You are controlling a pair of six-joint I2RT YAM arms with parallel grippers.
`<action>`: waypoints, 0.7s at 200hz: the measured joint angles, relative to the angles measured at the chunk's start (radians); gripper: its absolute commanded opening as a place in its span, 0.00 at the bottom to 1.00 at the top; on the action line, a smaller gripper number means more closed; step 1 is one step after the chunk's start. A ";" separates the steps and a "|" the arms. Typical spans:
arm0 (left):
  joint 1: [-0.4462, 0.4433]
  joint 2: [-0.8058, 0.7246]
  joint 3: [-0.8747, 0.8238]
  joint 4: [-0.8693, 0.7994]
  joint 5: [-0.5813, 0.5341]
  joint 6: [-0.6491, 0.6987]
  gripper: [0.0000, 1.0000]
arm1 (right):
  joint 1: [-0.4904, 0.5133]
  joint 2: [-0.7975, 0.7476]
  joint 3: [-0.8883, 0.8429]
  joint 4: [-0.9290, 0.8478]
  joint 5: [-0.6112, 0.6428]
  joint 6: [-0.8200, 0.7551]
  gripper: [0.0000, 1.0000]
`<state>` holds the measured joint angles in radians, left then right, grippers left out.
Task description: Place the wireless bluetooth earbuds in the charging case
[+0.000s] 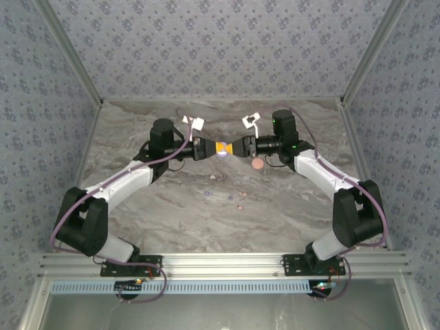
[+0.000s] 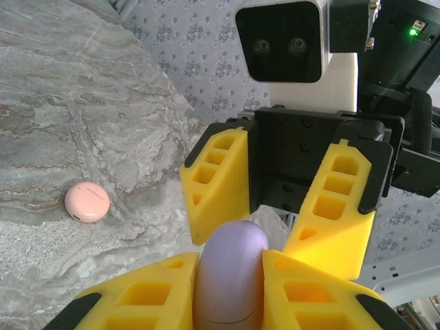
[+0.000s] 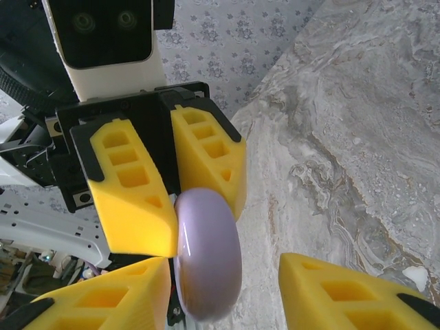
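The table [image 1: 295,206] is a grey, marble-veined slab. It is boxed in by walls [image 1: 220,48] of blue-grey flowered paper, with a ribbed aluminium rail [image 1: 220,265] along the near edge. Two black-and-white arms reach in from the rail and meet nose to nose over the far middle. A broad stretch of open slab lies between their bases and the grippers, and the side walls stand close behind both elbows.

The left gripper [image 2: 230,265] has blocky yellow fingers with a cut-out honeycomb. They are clamped on the lilac case [image 3: 208,254], a smooth, glossy puck held on edge. The right gripper [image 3: 225,265] has the same yellow wedges and straddles the case from the other side with its jaws apart. In the right wrist view one finger sits just beside the puck's rim, while the other stands off with bare table showing in the gap.

The left wrist view adds the pink case [image 2: 86,202], a matte, rounded disc lying flat on the slab. In the top view it lies just beside the right wrist.

The earbuds [image 1: 239,205] can be made out in the top view. They are tiny lilac and pink pellets, scattered loose on the slab nearer the bases and well apart from both cases. A white speck [image 3: 414,276] lies on the slab at the right wrist view's lower right.
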<state>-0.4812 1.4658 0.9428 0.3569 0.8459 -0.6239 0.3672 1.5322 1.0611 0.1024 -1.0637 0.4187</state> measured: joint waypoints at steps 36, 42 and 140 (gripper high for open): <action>-0.003 0.000 0.000 0.000 -0.001 0.004 0.24 | 0.004 0.009 0.005 0.004 -0.008 0.009 0.39; -0.003 0.000 0.000 -0.001 -0.001 0.006 0.24 | 0.005 0.009 0.005 0.005 -0.010 0.010 0.38; -0.003 0.000 0.000 -0.002 -0.005 0.011 0.37 | -0.004 0.009 0.010 0.008 -0.021 0.022 0.24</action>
<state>-0.4847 1.4662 0.9428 0.3553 0.8413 -0.6128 0.3630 1.5410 1.0706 0.1101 -1.0851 0.4408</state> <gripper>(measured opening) 0.362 0.252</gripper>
